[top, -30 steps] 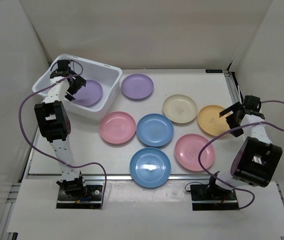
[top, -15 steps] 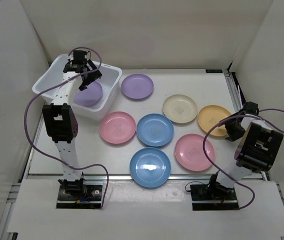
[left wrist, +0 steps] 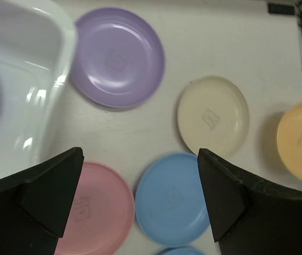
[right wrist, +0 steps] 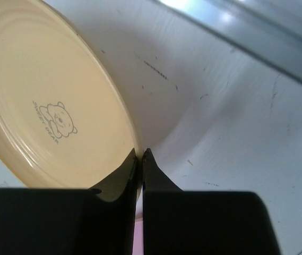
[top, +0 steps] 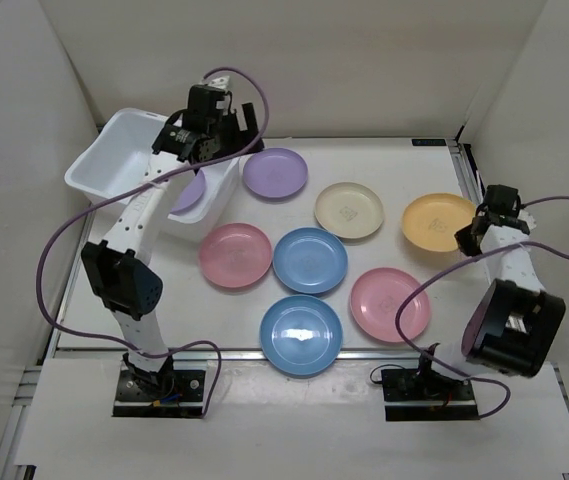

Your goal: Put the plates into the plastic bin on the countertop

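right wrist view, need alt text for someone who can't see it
The right gripper is shut on the rim of a yellow-orange plate with a small bear print, filling the upper left. Behind lies the scuffed white countertop, a metal rail at top right.

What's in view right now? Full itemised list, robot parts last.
purple plates: 2, pastel purple; one inside the bin, one on the countertop just right of it
pink plates: 2, pink; left-centre, near right
blue plates: 2, blue; centre, near edge
cream plate: 1, cream; right of centre
yellow-orange plate: 1, yellow-orange; far right
bin: 1, white; far left corner
countertop: 1, white
cables: 2, purple; one per arm
left tool: 1, black; open, above the bin's right end
right tool: 1, black; shut on the yellow-orange plate's rim
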Robot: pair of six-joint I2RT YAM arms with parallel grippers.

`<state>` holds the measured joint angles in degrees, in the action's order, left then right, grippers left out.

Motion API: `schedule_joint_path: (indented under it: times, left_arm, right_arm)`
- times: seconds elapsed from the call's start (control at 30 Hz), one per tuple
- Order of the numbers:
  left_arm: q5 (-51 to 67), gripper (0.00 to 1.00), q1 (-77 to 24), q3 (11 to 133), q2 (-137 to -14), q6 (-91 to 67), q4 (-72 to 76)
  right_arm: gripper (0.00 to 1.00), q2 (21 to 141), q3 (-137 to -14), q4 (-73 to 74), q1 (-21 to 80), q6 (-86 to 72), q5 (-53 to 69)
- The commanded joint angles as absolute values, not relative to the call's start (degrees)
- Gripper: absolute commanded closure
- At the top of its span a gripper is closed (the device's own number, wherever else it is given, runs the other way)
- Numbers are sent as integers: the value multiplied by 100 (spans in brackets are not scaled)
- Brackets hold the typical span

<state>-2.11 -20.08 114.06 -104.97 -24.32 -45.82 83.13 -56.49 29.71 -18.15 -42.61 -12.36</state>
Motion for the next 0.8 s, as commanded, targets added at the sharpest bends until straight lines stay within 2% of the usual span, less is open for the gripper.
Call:
schedule_joint_path:
  times: [0.0, 0.17, 0.5, 0.7, 0.77]
  left_arm:
    - [702, 0, -2337, 11347, -10397, -1934, -4614]
    - [1842, 1, -2795, 11443, -10704, -1846, -4386]
    - [2338, 1, -3041, 11514, -10837, -2135, -3885]
    - [2364, 15, -3041, 11312, -10872, -2162, -3841]
    - [2320, 27, -3041, 11268, -10872, -2153, -3841]
  right_arm:
    - [100, 7386, -6047, 3253, -1741, -4308, -2022]
    - [100, 6812, -6319, 3120, -1039, -3430, -1250]
    - [100, 6987, -7049, 2857, 975, -3015, 173]
    - [100, 7224, -7356, 2655, 1503, -2979, 747]
    - [100, 7269, -7374, 2558, 1555, -3006, 878]
